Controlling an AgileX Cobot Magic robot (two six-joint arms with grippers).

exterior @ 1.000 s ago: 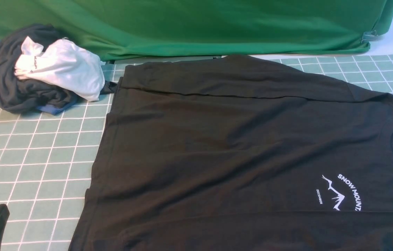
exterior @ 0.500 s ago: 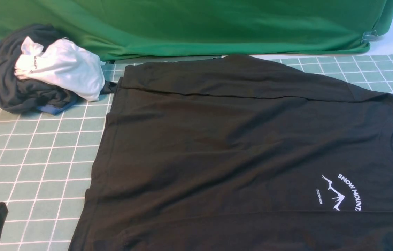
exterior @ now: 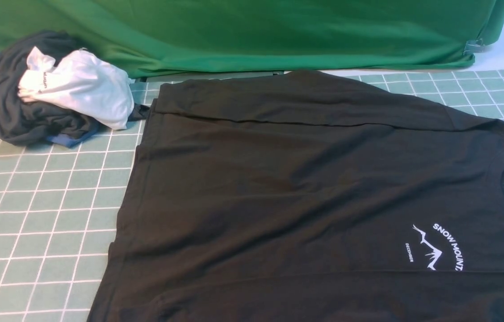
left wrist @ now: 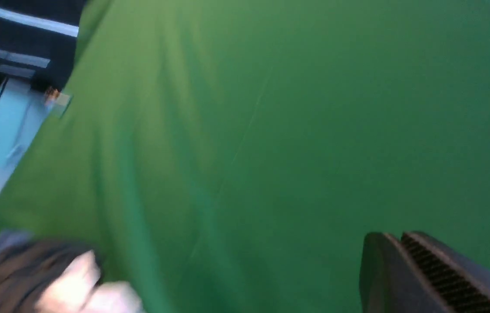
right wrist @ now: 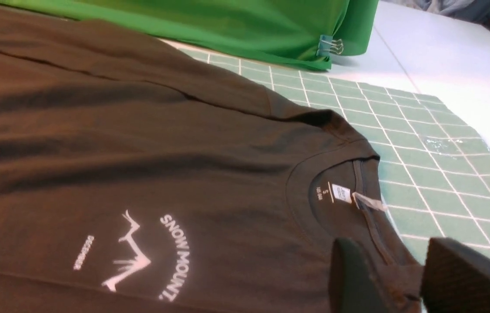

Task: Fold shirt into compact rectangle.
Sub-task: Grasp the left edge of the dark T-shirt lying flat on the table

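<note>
The black shirt (exterior: 301,192) lies flat on the green grid mat (exterior: 33,201), chest up, collar toward the right and the far sleeve folded across its back edge. Its white mountain print (exterior: 439,246) and neck label (right wrist: 341,193) show. No gripper appears in the front view. In the right wrist view my right gripper (right wrist: 390,252) stands part open well above the shirt (right wrist: 140,152), with the shoulder edge beside the collar seen between its fingers. The left wrist view has my left gripper (left wrist: 395,235) shut and empty, facing the green cloth (left wrist: 271,130).
A bundle of a white shirt (exterior: 82,85) and a dark grey garment (exterior: 24,116) with blue cloth sits at the back left. A green cloth backdrop (exterior: 234,31) runs along the far edge, held by a binder clip (exterior: 473,46). The mat's right edge meets a white tabletop (right wrist: 445,65).
The left gripper's dark fingers, at the front view's bottom left corner a second ago, have drawn back out of that view. The shirt has not moved.
</note>
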